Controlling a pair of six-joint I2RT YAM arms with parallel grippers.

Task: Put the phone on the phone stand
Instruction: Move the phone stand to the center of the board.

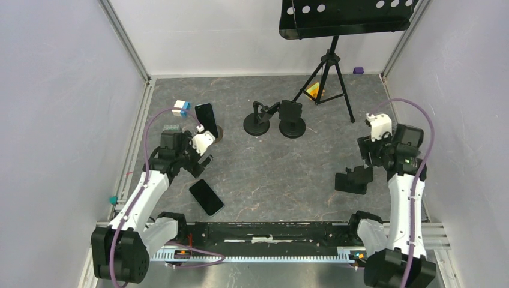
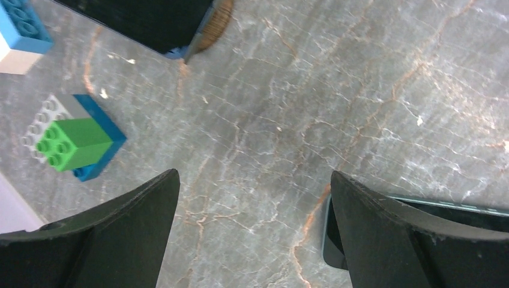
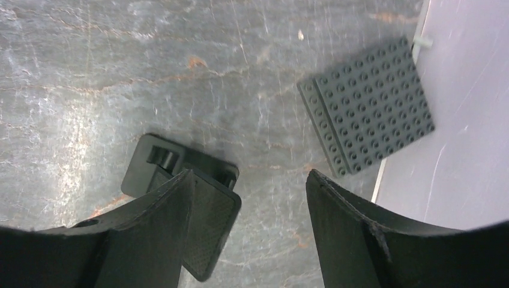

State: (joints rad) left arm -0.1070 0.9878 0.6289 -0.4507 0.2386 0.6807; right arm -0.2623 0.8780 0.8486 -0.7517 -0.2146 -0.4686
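Fingers (image 2: 138,228) of the left gripper (image 2: 253,177) stand wide apart, holding nothing; the right gripper (image 3: 250,174) is open and empty too. The phone (image 1: 206,197) lies flat on the table (image 1: 288,174), just beside the left gripper. It looks stiff, slippery and fragile, so better to take its long edges. No writing is readable
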